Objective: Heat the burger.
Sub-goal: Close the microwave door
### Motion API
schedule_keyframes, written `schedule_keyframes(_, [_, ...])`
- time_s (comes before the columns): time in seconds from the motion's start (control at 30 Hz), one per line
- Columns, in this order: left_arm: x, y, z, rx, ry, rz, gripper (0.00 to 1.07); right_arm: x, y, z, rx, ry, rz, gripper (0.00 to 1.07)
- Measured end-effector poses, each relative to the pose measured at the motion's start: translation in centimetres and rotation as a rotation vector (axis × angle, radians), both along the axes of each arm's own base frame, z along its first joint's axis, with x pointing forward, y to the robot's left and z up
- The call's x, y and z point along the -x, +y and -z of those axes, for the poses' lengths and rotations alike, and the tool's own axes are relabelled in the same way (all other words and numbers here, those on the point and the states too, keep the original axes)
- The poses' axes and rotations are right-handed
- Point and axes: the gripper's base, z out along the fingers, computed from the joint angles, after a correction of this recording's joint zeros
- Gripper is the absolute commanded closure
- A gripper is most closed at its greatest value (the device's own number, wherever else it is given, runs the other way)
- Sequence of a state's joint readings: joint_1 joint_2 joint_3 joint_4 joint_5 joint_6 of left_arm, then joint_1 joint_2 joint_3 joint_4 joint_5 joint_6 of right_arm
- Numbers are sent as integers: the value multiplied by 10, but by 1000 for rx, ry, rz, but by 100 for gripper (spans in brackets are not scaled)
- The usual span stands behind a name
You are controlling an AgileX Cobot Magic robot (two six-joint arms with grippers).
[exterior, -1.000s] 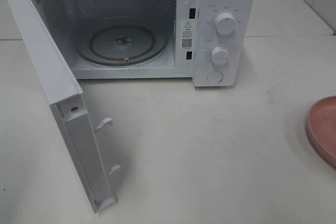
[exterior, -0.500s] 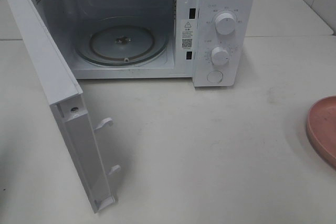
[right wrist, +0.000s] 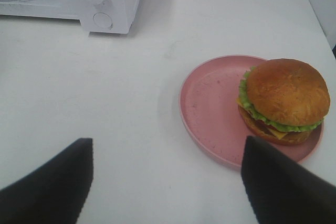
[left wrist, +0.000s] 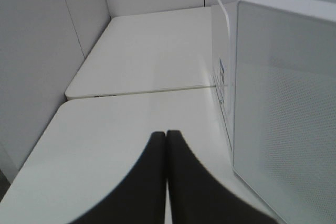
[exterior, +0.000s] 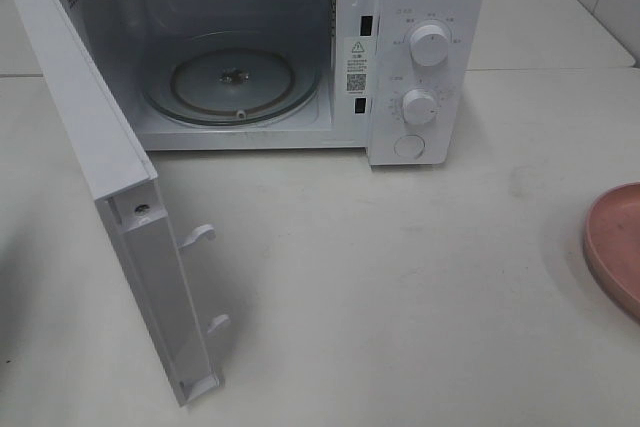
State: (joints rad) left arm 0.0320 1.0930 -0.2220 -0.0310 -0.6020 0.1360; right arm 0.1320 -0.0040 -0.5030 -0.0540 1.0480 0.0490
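Note:
The burger [right wrist: 283, 100], with a glossy brown bun, green lettuce and yellow cheese, sits on a pink plate [right wrist: 212, 106] in the right wrist view. My right gripper [right wrist: 167, 179] hangs open above the table, short of the plate, with nothing between its fingers. In the exterior high view only the plate's edge [exterior: 615, 247] shows at the right; the burger is out of view there. My left gripper [left wrist: 166, 145] is shut on nothing, beside the outer face of the open microwave door [left wrist: 286, 108]. Neither arm shows in the exterior high view.
The white microwave [exterior: 420, 57] stands at the back with its door [exterior: 110, 197] swung wide open toward the front left. Its glass turntable [exterior: 235, 82] is bare. Two knobs [exterior: 428, 45] and a button sit on its right panel. A wall runs along the table's left side [left wrist: 37, 66].
None visible in the exterior high view; the microwave, door and plate stay as they were.

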Motion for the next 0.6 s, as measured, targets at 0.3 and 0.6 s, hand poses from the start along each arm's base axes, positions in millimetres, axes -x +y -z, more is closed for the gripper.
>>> schedule_keyframes(0.3, [-27,-13,29,18,69,152,106,0,0,0,0,0,0,32])
schedule_keyframes(0.6, [-38,-38,44,111,53,328,106,0,0,0,0,0,0,32])
